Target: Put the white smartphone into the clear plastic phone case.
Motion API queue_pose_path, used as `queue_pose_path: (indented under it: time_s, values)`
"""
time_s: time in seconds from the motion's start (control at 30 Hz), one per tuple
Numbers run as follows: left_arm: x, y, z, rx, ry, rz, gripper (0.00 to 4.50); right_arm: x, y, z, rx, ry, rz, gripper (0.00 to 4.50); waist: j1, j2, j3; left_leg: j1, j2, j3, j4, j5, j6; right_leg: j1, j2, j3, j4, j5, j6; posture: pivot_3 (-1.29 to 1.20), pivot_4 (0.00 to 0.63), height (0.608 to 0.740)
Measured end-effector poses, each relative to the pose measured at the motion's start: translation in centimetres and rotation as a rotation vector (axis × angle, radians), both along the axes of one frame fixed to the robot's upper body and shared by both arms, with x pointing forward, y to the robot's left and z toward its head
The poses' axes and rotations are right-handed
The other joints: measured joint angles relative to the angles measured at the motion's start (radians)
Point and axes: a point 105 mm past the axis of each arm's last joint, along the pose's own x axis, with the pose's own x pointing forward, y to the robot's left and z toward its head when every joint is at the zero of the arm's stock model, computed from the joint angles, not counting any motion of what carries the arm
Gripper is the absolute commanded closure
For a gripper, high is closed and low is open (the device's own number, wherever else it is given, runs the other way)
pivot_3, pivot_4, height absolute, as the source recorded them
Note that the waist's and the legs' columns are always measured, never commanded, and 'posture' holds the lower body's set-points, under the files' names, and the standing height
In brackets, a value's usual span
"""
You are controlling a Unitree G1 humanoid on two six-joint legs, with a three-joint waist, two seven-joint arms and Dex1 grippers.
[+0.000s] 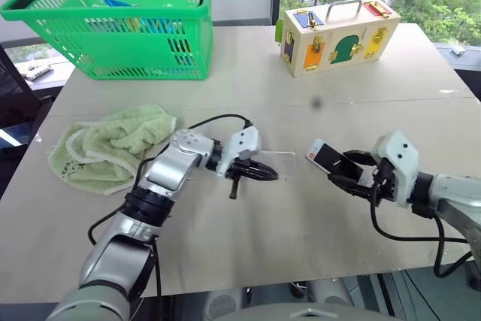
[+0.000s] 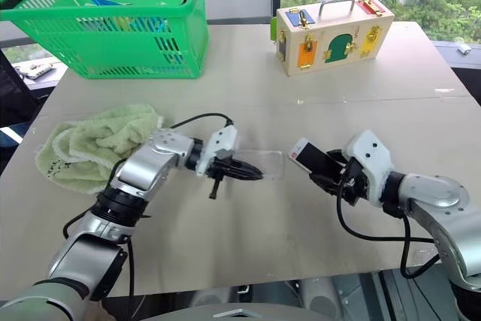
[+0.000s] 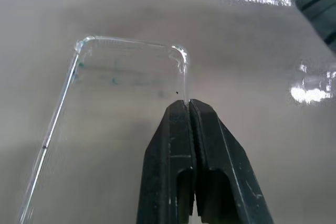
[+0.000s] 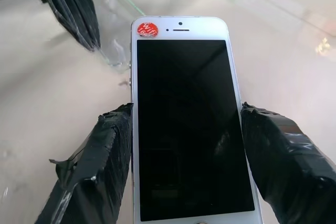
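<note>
White smartphone in one gripper, clear plastic phone case in the other.

Head views: the left gripper (image 1: 259,171) has its two black fingers pressed together on the near edge of the clear plastic phone case (image 1: 279,160), which sits low over the wooden table (image 1: 248,238). Just beside the case, the right gripper (image 1: 347,173) clamps the white smartphone (image 1: 328,157) by its long sides, tilted up off the table. A green towel (image 1: 113,144) lies on the other side of the case from the phone. Well behind the case stand a green basket (image 1: 120,20) and a wooden latch box (image 1: 338,35).
Left wrist view: the fingers (image 3: 210,156) pinch the thin rim of the case near one rounded corner.
Right wrist view: taped fingers (image 4: 100,156) squeeze the phone's two sides, screen up, a red sticker (image 4: 147,29) at its top corner. The case lies just past the phone's top end.
</note>
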Motion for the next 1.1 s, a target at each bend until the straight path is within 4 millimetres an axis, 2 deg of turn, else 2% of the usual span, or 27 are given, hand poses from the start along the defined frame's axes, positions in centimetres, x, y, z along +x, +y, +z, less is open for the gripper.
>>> queue_pose_path:
  time_s: [0.13,0.37,0.5,0.53,0.63,0.67,0.7,0.73,0.8,0.83,0.97,1.1]
  values:
    - [-0.4,-2.6,-1.4,0.048,0.030,0.002,4.50,0.2,-0.6,0.6,0.000,-0.018,-0.010,1.76,0.000,0.000,0.000,0.000,0.000,0.000,0.001,0.000,0.000,0.000,0.001,0.001,0.000,0.000,0.000,0.00,0.150,0.740]
    - [0.8,-5.2,-1.5,0.075,0.045,0.057,4.50,0.1,-1.3,0.5,-0.040,-0.012,0.007,1.76,-0.001,0.000,0.000,0.000,0.000,0.000,0.001,0.000,0.000,0.000,0.001,0.002,0.000,0.000,0.001,0.00,0.150,0.740]
    - [0.4,-5.3,-1.6,0.067,0.082,0.042,3.36,0.2,-1.7,0.5,-0.066,-0.012,0.018,1.76,-0.001,0.000,0.000,0.000,0.000,0.000,0.001,0.000,0.000,0.000,0.002,0.002,0.000,0.000,0.001,0.00,0.150,0.740]
    - [0.3,-5.1,-1.4,0.055,0.091,0.042,2.81,0.3,-1.7,0.5,-0.078,-0.010,0.033,1.76,-0.002,0.000,0.000,0.000,0.001,0.000,0.001,0.000,0.000,0.000,0.002,0.002,0.000,0.000,0.000,0.00,0.150,0.740]
    - [0.3,-4.2,-0.4,-0.024,0.111,0.073,1.53,0.7,-1.5,0.1,-0.112,-0.001,0.076,1.76,-0.007,0.000,0.000,0.001,0.001,0.001,0.001,0.000,0.000,-0.001,0.002,0.003,0.000,0.001,0.000,0.00,0.150,0.740]
    - [0.2,-3.3,0.6,-0.096,0.128,0.095,0.96,0.9,-1.0,-0.1,-0.120,0.004,0.110,1.76,-0.014,0.000,0.000,0.001,0.002,0.001,0.001,0.000,0.000,-0.001,0.002,0.003,0.001,0.001,0.000,0.00,0.150,0.740]
    - [0.1,-2.5,1.4,-0.143,0.133,0.103,0.72,1.0,-0.7,-0.3,-0.123,0.009,0.135,1.76,-0.018,0.000,0.000,0.001,0.002,0.000,0.001,0.000,0.000,-0.001,0.003,0.003,0.001,0.001,0.000,0.00,0.150,0.740]
    - [-0.1,-1.4,2.4,-0.195,0.133,0.119,0.15,1.2,-0.2,-0.5,-0.131,0.017,0.166,1.76,-0.021,0.000,0.000,0.001,0.002,0.000,0.001,0.000,0.000,-0.001,0.003,0.003,0.001,0.001,0.000,0.00,0.150,0.740]
    - [-0.7,1.1,4.0,-0.260,0.102,0.152,0.13,1.7,0.6,-1.0,-0.157,0.027,0.223,1.76,-0.027,0.001,0.000,0.001,0.002,0.000,0.000,0.000,0.000,-0.001,0.003,0.003,0.001,0.001,0.000,0.00,0.150,0.740]
    - [-1.0,1.8,4.2,-0.269,0.094,0.165,0.13,2.0,0.8,-1.1,-0.169,0.029,0.238,1.76,-0.028,0.001,0.000,0.001,0.002,0.001,0.000,0.000,0.000,-0.001,0.003,0.003,0.001,0.001,0.000,0.00,0.150,0.740]
    - [-2.1,5.1,3.0,-0.290,0.088,0.265,0.13,3.5,2.4,-1.7,-0.209,0.035,0.307,1.76,-0.026,0.000,0.001,0.001,0.002,0.002,0.000,0.000,0.000,-0.001,0.003,0.003,0.001,0.001,0.000,0.00,0.150,0.740]
    - [-3.2,6.1,2.4,-0.307,0.018,0.272,0.13,4.2,3.8,-1.8,-0.244,0.023,0.384,1.76,-0.011,0.000,0.001,0.001,0.002,0.002,0.001,0.000,0.000,-0.001,0.001,0.003,0.000,0.001,0.000,0.00,0.150,0.740]
